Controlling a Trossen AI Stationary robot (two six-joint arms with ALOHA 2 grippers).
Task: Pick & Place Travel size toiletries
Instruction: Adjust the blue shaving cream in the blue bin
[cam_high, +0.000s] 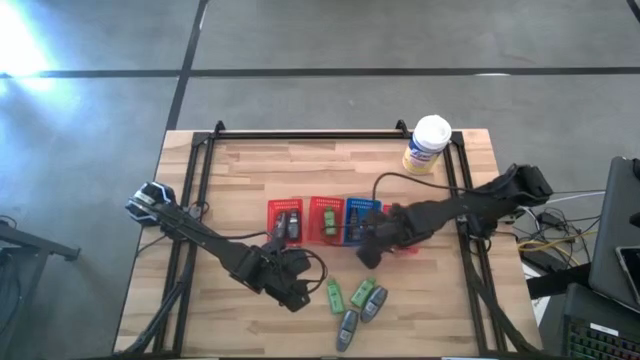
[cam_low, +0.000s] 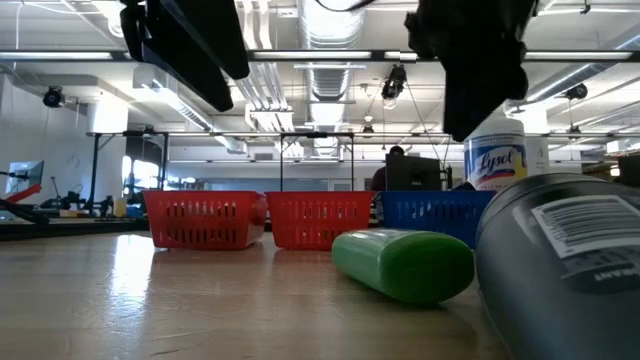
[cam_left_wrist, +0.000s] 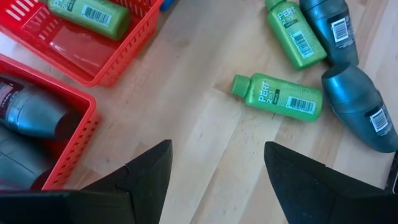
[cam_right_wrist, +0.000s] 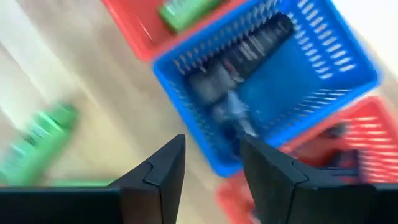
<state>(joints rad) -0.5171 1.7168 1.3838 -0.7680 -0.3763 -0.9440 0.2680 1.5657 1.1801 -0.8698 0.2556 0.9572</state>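
Observation:
Two green bottles (cam_high: 335, 294) (cam_high: 363, 293) and two grey oval tubes (cam_high: 375, 303) (cam_high: 347, 330) lie on their sides on the table near its front edge. They also show in the left wrist view, one green bottle (cam_left_wrist: 278, 96) nearest. My left gripper (cam_high: 290, 292) is open and empty, just left of them, above bare wood (cam_left_wrist: 211, 168). My right gripper (cam_right_wrist: 211, 174) is open and empty above the near wall of the blue basket (cam_right_wrist: 267, 87), which holds dark items (cam_right_wrist: 249, 50). One red basket (cam_left_wrist: 37, 118) holds grey tubes; another (cam_left_wrist: 93, 37) holds a green bottle.
Two red baskets (cam_high: 285, 222) (cam_high: 326, 220) and the blue basket (cam_high: 362, 216) stand in a row at the table's middle; another red basket (cam_high: 408, 246) lies partly under my right arm. A yellow white-lidded canister (cam_high: 428, 145) stands at the far right. Black rails (cam_high: 300, 135) frame the table.

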